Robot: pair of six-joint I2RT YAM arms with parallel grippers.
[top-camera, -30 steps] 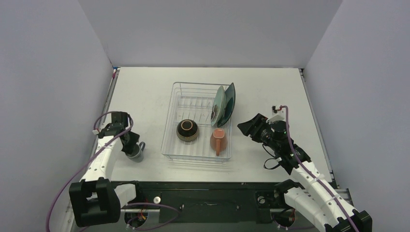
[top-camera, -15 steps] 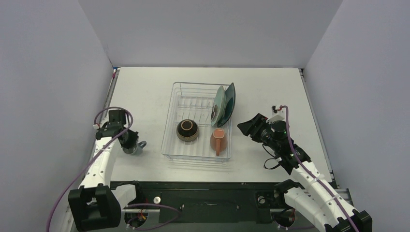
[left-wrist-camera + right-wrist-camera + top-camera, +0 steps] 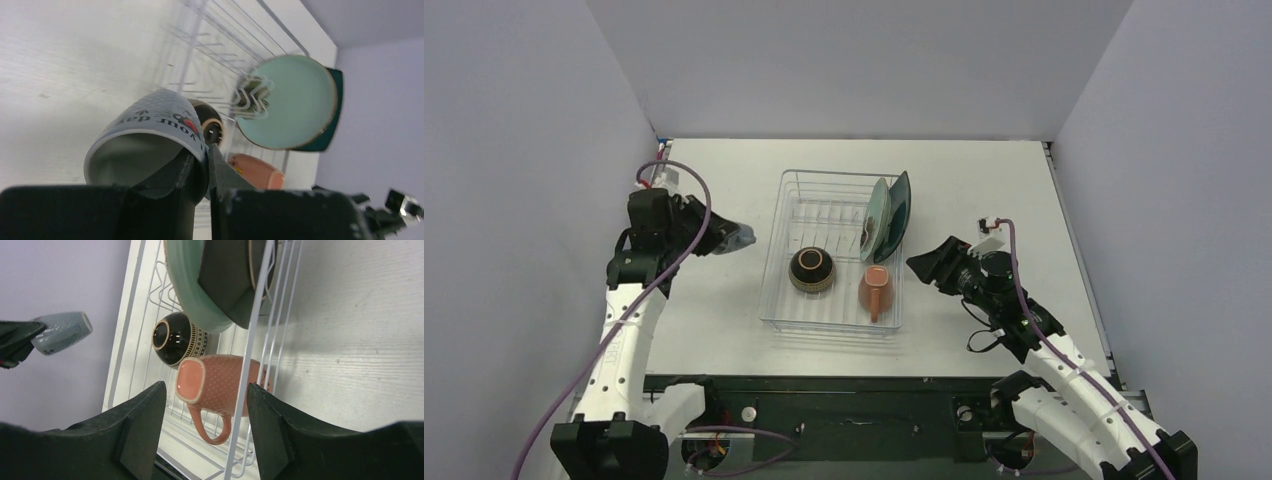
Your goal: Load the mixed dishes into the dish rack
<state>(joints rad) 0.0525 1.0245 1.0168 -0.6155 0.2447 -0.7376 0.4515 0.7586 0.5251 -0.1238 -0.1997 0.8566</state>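
My left gripper [image 3: 724,238] is shut on the rim of the grey-blue mug [image 3: 740,237], held in the air left of the dish rack [image 3: 776,262]; in the left wrist view one finger is inside the mug [image 3: 145,131] and one outside. The rack holds the pale teal plate [image 3: 877,219] and dark teal plate [image 3: 900,214] upright, the brown bowl [image 3: 812,269] upside down and the salmon-orange mug [image 3: 876,290] upside down too. My right gripper [image 3: 924,265] is open and empty, just right of the rack. The right wrist view shows the orange mug [image 3: 215,385], bowl [image 3: 175,340] and grey-blue mug [image 3: 62,331].
The white table [image 3: 714,180] is walled by grey panels on three sides. The arm bases and a black rail [image 3: 844,410] run along the near edge. Cables loop beside both arms.
My left gripper has lifted the grey-blue mug off the table and carried it up and right towards the rack's left side. The right gripper has shifted slightly left.
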